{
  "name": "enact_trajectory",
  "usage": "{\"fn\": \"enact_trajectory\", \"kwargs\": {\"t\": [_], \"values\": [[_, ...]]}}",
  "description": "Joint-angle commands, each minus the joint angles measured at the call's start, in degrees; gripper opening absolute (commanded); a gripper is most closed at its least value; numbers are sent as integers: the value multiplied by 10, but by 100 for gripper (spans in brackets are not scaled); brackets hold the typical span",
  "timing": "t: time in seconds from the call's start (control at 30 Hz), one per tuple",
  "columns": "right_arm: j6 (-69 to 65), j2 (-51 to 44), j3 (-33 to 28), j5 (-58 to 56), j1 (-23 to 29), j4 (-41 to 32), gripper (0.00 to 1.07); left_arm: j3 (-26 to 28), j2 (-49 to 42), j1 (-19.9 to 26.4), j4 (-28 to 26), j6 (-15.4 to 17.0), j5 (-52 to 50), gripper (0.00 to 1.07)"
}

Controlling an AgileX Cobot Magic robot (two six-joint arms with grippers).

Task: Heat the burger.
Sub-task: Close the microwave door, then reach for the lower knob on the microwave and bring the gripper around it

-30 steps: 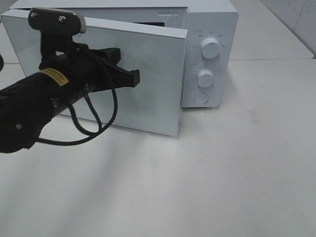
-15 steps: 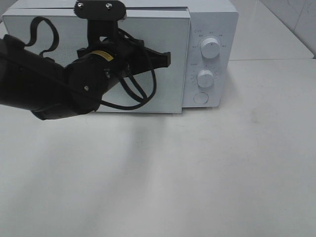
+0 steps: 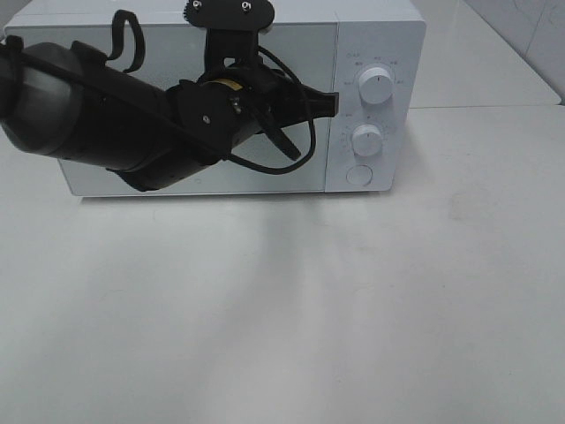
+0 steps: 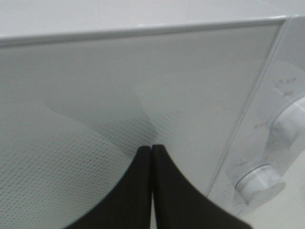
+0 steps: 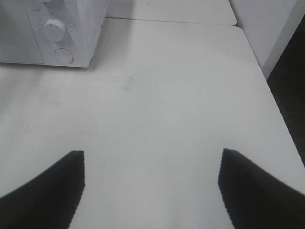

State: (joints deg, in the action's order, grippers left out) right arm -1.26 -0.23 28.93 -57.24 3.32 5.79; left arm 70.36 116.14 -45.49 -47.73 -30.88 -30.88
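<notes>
The burger is hidden from every view. The white microwave [image 3: 388, 53] stands at the back of the table with its door [image 3: 300, 53] flush against the body. My left gripper [image 3: 331, 104] is shut, its tips against the door's right edge beside the control panel. In the left wrist view the two black fingertips of the left gripper [image 4: 151, 148] meet with nothing between them, right at the dotted door [image 4: 119, 81]. My right gripper [image 5: 151, 162] hangs open over bare table, away from the microwave [image 5: 76, 19]; it does not show in the exterior high view.
The panel carries an upper knob [image 3: 376, 87], a lower knob [image 3: 366, 140] and a round button [image 3: 359, 175]. The white table [image 3: 353, 309] spreads in front of the microwave. Its right edge [image 5: 271, 95] drops off to a dark floor.
The microwave door has swung from partly open to fully shut. My left arm moved right and back with it, its shut tips staying on the door. The right gripper has not moved.
</notes>
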Motion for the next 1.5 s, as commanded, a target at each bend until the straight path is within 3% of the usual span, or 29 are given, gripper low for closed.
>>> {"fn": "enact_trajectory", "kwargs": {"t": [0.03, 0.2, 0.23, 0.27, 0.3, 0.37, 0.4, 0.63, 0.67, 0.7, 0.73, 0.77, 0.8, 0.83, 0.87, 0.9, 0.93, 1.27, 1.43, 1.5], "values": [[3, -15, -2, 5, -3, 0, 75, 25, 6, 15, -21, -11, -60, 0], [3, -15, -2, 5, -3, 0, 75, 24, -5, 9, -21, -29, -28, 0], [3, -15, -2, 5, -3, 0, 75, 24, -14, 0, -20, -51, 1, 0], [3, -15, -2, 5, -3, 0, 75, 24, -14, 0, -20, -51, 1, 0], [3, -15, -2, 5, -3, 0, 75, 24, -24, -9, -23, -79, 34, 0], [3, -15, -2, 5, -3, 0, 75, 24, -29, -11, -26, -91, 48, 0], [3, -15, -2, 5, -3, 0, 75, 24, -43, -20, -40, -115, 88, 0], [3, -15, -2, 5, -3, 0, 75, 24, -76, -23, -90, -133, 218, 4], [3, -15, -2, 5, -3, 0, 75, 15, -83, -21, -89, -134, 254, 19], [3, -15, -2, 5, -3, 0, 75, 15, -83, -21, -89, -134, 254, 19], [3, -15, -2, 5, -3, 0, 75, 11, -85, -21, -87, -135, 265, 28], [3, -15, -2, 5, -3, 0, 75, -6, -93, -21, -87, -135, 286, 57], [3, -15, -2, 5, -3, 0, 75, -6, -93, -21, -87, -135, 286, 57], [3, -15, -2, 5, -3, 0, 75, -17, -97, -21, -88, -133, 289, 72], [3, -15, -2, 5, -3, 0, 75, -37, -106, -21, -89, -133, 300, 95], [3, -15, -2, 5, -3, 0, 75, -37, -106, -21, -89, -133, 300, 95], [3, -15, -2, 5, -3, 0, 75, -58, -118, -21, -88, -133, 309, 101], [3, -15, -2, 5, -3, 0, 75, -138, -187, -12, -87, -133, 359, 101], [3, -15, -2, 5, -3, 0, 75, -159, -211, 33, -62, -129, 443, 101], [3, -15, -2, 5, -3, 0, 75, -159, -216, 75, -30, -108, 518, 101]]}}
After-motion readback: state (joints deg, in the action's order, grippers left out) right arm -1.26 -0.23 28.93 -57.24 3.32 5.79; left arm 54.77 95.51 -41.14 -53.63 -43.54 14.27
